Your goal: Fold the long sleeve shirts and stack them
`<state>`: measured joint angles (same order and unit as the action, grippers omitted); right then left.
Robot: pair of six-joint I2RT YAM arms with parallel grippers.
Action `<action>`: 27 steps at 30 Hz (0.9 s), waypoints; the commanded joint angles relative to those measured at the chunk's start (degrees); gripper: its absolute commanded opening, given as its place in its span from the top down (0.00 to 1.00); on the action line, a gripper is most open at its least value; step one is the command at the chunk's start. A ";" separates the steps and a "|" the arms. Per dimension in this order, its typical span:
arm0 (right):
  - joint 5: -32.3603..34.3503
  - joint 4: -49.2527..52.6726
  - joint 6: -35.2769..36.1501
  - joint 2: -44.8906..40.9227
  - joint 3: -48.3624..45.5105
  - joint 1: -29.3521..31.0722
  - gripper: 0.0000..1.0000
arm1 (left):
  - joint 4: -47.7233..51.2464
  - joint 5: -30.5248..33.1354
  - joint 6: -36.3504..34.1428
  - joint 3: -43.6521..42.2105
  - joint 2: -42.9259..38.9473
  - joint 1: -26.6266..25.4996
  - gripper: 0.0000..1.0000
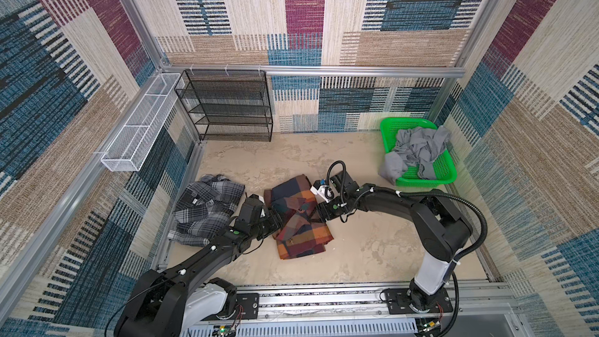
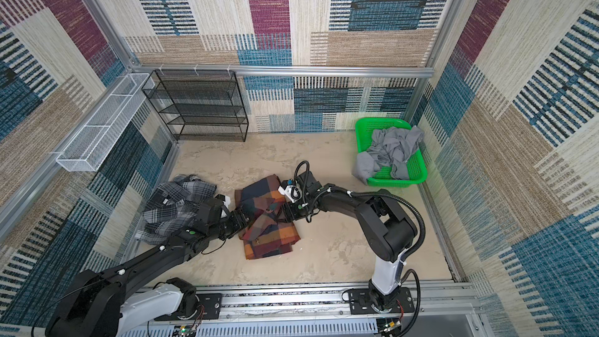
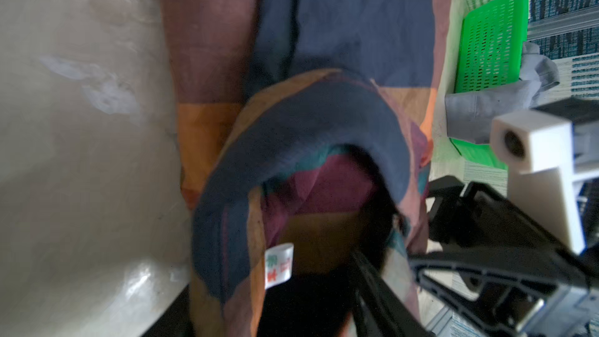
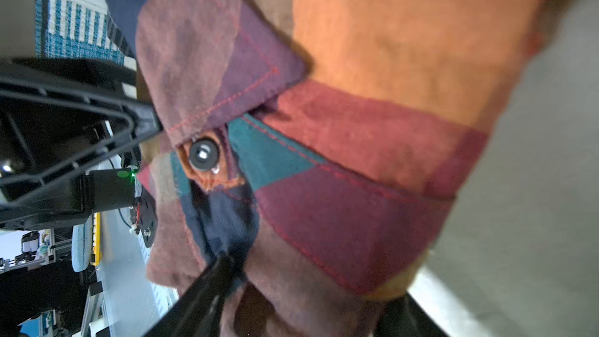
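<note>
You are flanking the folded navy-orange-red plaid shirt for a level lift, though neither the left fingers nor right fingers are clamping it

Large shirt: checks of navy, orange, red, maroon and teal, with red stitching. Smaller shirt: grey, black and white plaid. Basket: bright green, holding plain grey cloth. Rack: black mesh. Tray: white mesh. Tabletop: mottled beige. Walls: patchwork of blue, maroon and cream weave.
</note>
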<state>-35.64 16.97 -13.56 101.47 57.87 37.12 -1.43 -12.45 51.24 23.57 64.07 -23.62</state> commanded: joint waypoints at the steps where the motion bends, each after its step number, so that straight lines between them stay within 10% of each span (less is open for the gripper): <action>1: 4.91 -3.37 -5.86 -4.07 -3.56 1.06 0.25 | -1.10 -1.27 -3.92 -1.02 -1.51 1.46 0.46; 8: 9.58 0.69 -6.30 -15.65 -6.50 -1.42 0.26 | 10.11 -3.69 -4.58 -0.97 -13.30 10.00 0.38; 13: -1.61 -11.09 -11.07 -23.12 -12.97 -1.44 0.48 | 15.35 -5.94 -4.21 1.20 -14.78 11.44 0.35; 19: -9.12 -21.22 -13.66 -12.72 -14.83 3.22 0.83 | 14.46 -7.28 -2.67 1.04 -14.16 11.56 0.35; 27: -4.39 -25.09 -17.97 5.71 -11.08 7.71 0.93 | 14.52 -7.64 -2.29 0.17 -15.02 11.66 0.36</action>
<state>-42.00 -5.30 -29.10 104.33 45.69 43.86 12.47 -19.40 48.12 24.08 49.58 -12.08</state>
